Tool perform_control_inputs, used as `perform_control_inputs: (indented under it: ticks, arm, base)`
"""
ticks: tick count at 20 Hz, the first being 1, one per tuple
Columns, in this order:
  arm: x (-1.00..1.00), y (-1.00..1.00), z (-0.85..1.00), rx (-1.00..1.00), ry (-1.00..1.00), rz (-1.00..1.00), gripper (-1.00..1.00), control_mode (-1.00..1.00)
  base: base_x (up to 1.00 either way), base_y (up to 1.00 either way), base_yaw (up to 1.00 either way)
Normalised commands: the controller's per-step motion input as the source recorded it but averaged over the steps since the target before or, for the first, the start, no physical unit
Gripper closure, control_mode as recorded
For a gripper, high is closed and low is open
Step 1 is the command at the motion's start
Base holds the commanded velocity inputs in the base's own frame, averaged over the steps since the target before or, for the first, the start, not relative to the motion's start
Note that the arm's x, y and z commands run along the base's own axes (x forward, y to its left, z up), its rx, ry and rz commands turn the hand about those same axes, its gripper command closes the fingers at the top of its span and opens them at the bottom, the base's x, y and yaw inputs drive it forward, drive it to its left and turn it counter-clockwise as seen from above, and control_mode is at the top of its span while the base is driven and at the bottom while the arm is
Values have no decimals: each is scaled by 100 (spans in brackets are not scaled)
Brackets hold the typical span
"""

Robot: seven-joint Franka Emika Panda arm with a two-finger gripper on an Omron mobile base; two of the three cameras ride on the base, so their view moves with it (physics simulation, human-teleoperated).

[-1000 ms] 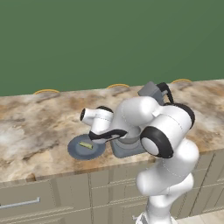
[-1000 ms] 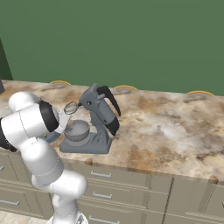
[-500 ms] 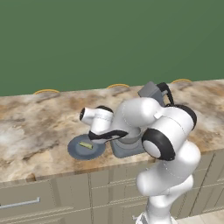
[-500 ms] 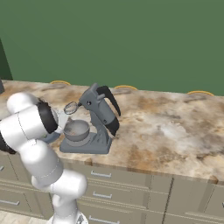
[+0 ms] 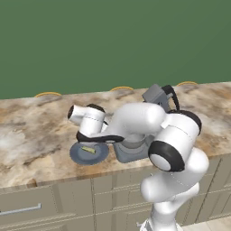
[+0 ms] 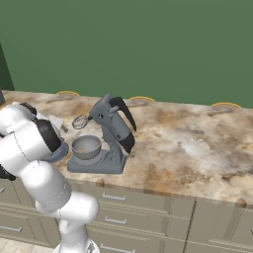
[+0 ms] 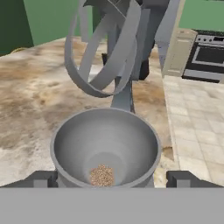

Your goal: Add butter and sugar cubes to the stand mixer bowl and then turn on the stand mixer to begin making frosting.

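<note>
We see the gripper (image 7: 112, 177) spread wide and empty up and to the left of the stand mixer bowl (image 7: 105, 144), a brown cube (image 7: 102, 175) lying inside. The butter (image 5: 89, 149) rests on a plate (image 5: 79, 155) near the worktop's front edge; beyond, the stand mixer (image 6: 111, 136) with head tilted back.

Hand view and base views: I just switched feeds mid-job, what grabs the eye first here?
In the hand view, the stand mixer bowl sits ahead of the open gripper and lower, with a small brown lump at its bottom and the wire whisk tilted up above it. In the left base view, the butter lies on a blue-grey plate beside the stand mixer, under the arm's forward end.
</note>
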Motion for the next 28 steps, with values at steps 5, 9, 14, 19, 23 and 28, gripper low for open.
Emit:
perform_control_inputs:
  ticks: [5,9,14,19,23,28]
  arm:
    - [-22,70,26,0,0,0,-100,-100]
    - [-3,34,0,7,0,0,-100,-100]
    - [0,6,-11,19,0,0,-100,-100]
    - [-5,0,-28,15,-6,0,-100,-100]
    - [-8,0,-33,9,-17,0,-100,-100]
    - [0,0,-18,6,-14,-2,-100,-100]
  base:
    - [0,0,0]
    - [0,0,0]
    - [0,0,0]
    - [0,0,0]
    - [0,0,0]
    - [0,0,0]
